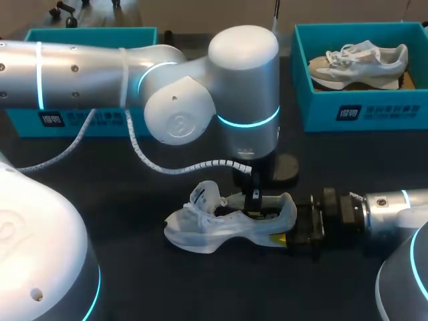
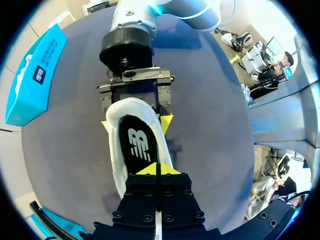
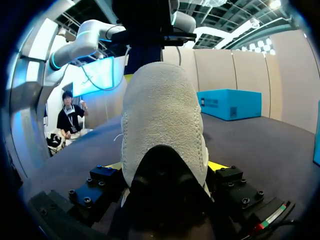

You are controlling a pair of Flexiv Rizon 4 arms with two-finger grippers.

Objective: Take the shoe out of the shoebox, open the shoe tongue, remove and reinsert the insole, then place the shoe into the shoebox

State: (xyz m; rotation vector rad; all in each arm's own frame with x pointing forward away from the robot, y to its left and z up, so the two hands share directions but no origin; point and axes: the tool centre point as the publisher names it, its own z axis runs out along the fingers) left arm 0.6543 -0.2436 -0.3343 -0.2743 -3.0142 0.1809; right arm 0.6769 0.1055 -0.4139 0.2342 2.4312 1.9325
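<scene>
Shoe (image 1: pixel 214 227) position: the pale shoe lay on its sole on the dark surface (image 1: pixel 154 287), near the middle, outside both boxes, with its heel toward the right arm and its toe toward the left side.

Right tool (image 1: pixel 289 234): it came in low from the right, level with the surface, and was clenched on the heel of the shoe. In the left wrist view its two yellow tips sat one on each side of the heel, both touching it. In the right wrist view the heel filled the gap between the fingers.

Left tool (image 1: pixel 254 199): it hung from above with its fingers reaching down into the opening of the shoe. In the left wrist view its yellow tips were pressed together over the black insole (image 2: pixel 137 142), which lay inside the shoe. Whether the insole was caught between the tips could not be told.

Boxes: a teal box (image 1: pixel 87 33) stood at the far left of the surface, largely hidden behind the left arm. A second teal box (image 1: pixel 314 100) stood at the far right, well apart from the held shoe, and contained a second shoe (image 1: pixel 358 63) lying on its side.
</scene>
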